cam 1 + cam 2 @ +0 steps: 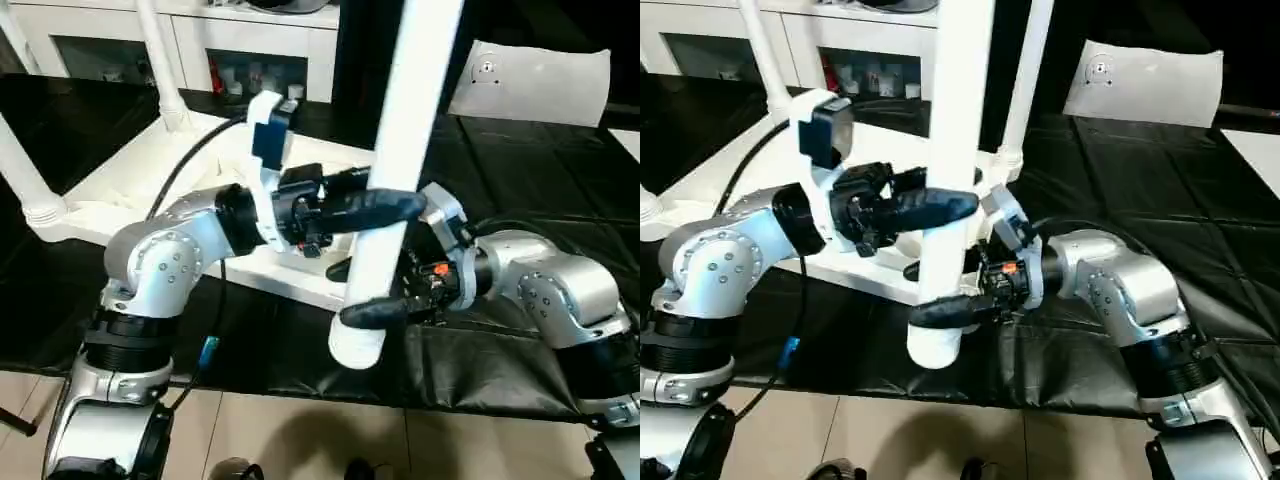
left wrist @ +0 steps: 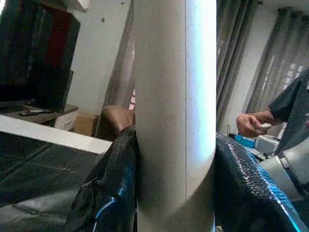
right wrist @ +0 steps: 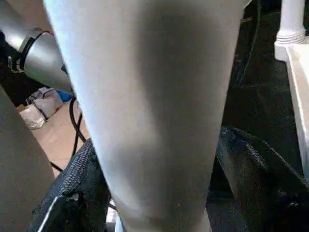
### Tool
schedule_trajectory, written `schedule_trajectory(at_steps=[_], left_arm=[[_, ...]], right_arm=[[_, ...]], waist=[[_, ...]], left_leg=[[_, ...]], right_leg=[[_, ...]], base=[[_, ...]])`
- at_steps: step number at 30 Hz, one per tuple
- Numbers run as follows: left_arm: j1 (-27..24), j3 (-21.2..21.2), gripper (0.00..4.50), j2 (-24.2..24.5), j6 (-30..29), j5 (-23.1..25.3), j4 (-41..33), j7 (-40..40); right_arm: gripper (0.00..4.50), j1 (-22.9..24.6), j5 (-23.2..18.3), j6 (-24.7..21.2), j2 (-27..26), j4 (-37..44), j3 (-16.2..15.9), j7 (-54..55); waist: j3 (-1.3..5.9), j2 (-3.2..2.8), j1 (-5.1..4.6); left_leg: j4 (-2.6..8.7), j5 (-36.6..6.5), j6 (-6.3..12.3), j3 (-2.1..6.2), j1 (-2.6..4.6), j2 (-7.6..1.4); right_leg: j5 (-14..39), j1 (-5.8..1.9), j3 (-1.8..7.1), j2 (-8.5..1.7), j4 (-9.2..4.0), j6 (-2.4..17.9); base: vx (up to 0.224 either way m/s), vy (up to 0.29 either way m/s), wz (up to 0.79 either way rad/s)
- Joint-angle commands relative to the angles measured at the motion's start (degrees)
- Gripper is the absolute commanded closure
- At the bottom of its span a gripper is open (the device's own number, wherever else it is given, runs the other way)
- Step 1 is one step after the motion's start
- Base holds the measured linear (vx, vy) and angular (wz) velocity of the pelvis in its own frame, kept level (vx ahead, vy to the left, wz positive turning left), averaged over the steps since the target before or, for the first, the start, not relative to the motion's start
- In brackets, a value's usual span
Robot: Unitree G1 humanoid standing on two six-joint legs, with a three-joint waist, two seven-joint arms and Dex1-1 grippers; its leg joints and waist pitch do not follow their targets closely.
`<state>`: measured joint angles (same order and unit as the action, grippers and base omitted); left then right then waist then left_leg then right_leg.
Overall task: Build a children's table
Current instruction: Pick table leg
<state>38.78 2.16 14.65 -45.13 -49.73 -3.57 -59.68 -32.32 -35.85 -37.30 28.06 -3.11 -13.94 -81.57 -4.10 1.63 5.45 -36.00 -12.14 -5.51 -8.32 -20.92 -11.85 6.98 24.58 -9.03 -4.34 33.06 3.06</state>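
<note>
White plastic table leg [image 1: 395, 170] held nearly upright in front of the robot, its thick end low, above the black mat [image 1: 480, 360]. Pinched at mid-height by the left claw [image 1: 385, 208], both fingers [image 2: 108, 193] pressed on its sides; lower down, right claw [image 1: 385, 310] spread around it, one finger [image 3: 251, 179] apart from it. Behind, upturned tabletop [image 1: 120, 195] with other legs already standing in corner sockets.

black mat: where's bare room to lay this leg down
Bare black mat lies beyond the right arm, up to the white sheet. It is crowded at the front edge, where both grippers flank the leg against the upturned table top.
</note>
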Motion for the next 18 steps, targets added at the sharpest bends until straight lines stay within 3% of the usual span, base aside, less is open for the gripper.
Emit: schedule_trajectory(at_steps=[1, 12, 18], left_arm=[[1.2, 0.5, 2.68, -0.2, -0.1, -0.2, -1.2, -0.4], [1.7, 1.1, 2.70, -0.3, 1.3, 1.0, -0.8, -0.6], [2.1, 1.0, 2.70, -0.4, 2.5, 2.2, -0.3, 0.6]], right_arm=[[1.44, -0.9, -0.1, 0.1, 0.3, -0.3, -0.1, -1.0], [2.42, -0.9, -1.1, -2.9, 0.3, -0.9, -0.6, -2.6], [2.52, -0.8, -0.7, -3.1, -0.2, -1.1, -0.7, -2.3]], waist=[[5.15, 0.05, 0.24], [5.19, 0.02, 0.27], [5.24, 0.10, 0.28]], left_leg=[[3.70, -4.8, 2.93, -0.47, -0.27, -0.81], [3.68, -4.6, 2.90, -0.47, -0.23, -0.80], [3.68, -4.5, 2.81, -0.44, -0.28, -0.83]], right_leg=[[27.2, -4.94, 2.67, -3.57, -4.75, -0.3], [27.1, -4.97, 2.67, -3.55, -4.76, -0.4], [27.2, -5.01, 2.65, -3.60, -4.74, -0.5]], base=[[0.000, 0.000, 0.00], [0.000, 0.000, 0.00], [0.000, 0.000, 0.00]])
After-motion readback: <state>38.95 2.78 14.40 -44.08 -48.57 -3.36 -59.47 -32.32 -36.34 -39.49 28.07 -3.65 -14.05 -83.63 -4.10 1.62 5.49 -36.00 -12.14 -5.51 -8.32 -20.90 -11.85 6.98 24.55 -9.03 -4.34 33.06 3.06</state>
